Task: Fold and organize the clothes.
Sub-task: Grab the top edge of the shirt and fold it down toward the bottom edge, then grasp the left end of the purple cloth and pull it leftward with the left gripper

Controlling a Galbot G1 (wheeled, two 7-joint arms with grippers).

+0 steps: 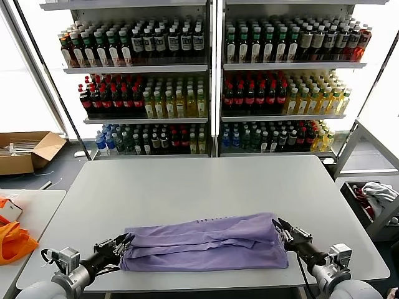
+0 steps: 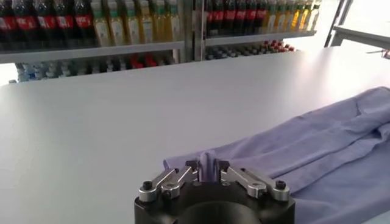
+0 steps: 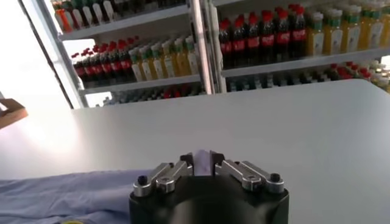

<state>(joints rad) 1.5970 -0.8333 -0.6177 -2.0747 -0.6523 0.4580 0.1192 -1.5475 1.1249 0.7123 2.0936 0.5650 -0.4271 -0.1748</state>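
The lavender T-shirt [image 1: 206, 242] lies folded into a long band across the near part of the grey table [image 1: 206, 180], a dark print line showing on its top fold. My left gripper [image 1: 124, 242] is opening at the shirt's left end; a pinch of fabric [image 2: 207, 165] stands between its fingers. My right gripper [image 1: 280, 229] is opening at the shirt's right end; lavender cloth [image 3: 204, 163] shows between its fingers. The shirt spreads away in the left wrist view [image 2: 329, 146] and in the right wrist view [image 3: 61, 195].
Drink shelves [image 1: 212, 81] stand behind the table. Orange fabric [image 1: 12, 240] lies on a side table at the left. A cardboard box [image 1: 25, 152] sits on the floor. A bin with white cloth [image 1: 377, 193] stands at the right.
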